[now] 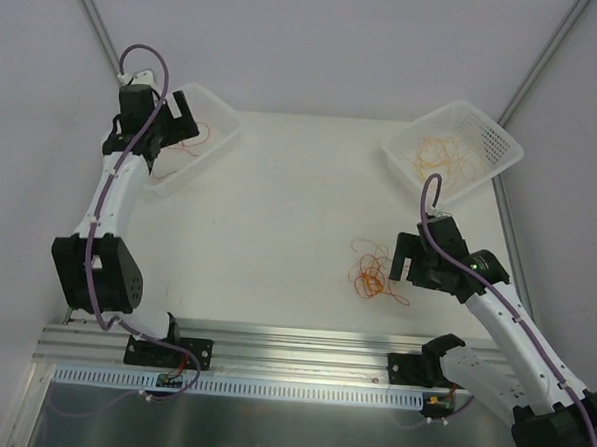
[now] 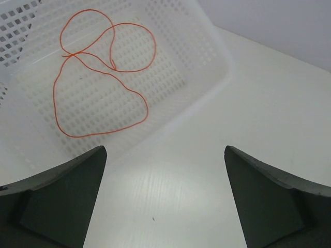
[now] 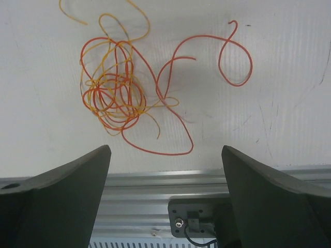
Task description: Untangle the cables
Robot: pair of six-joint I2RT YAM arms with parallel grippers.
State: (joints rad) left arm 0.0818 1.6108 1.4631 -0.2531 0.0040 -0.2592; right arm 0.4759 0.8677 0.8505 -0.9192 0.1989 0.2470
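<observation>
A tangle of thin red and orange-yellow cables (image 1: 368,270) (image 3: 111,93) lies on the white table, with a red strand (image 3: 251,64) looping out to one side. My right gripper (image 1: 409,257) (image 3: 165,150) hovers just beside the tangle, open, with nothing between its fingers. A single red cable (image 2: 147,109) (image 1: 198,138) lies in loose loops inside the left white basket (image 2: 207,46) (image 1: 224,109). My left gripper (image 1: 184,117) (image 2: 165,152) is high above that basket, open and empty, apart from the red cable.
A second white basket (image 1: 503,144) at the back right holds several orange-yellow cables (image 1: 437,156). An aluminium rail (image 1: 292,343) (image 3: 155,186) with the arm mounts runs along the table's near edge. Frame posts stand at both back corners.
</observation>
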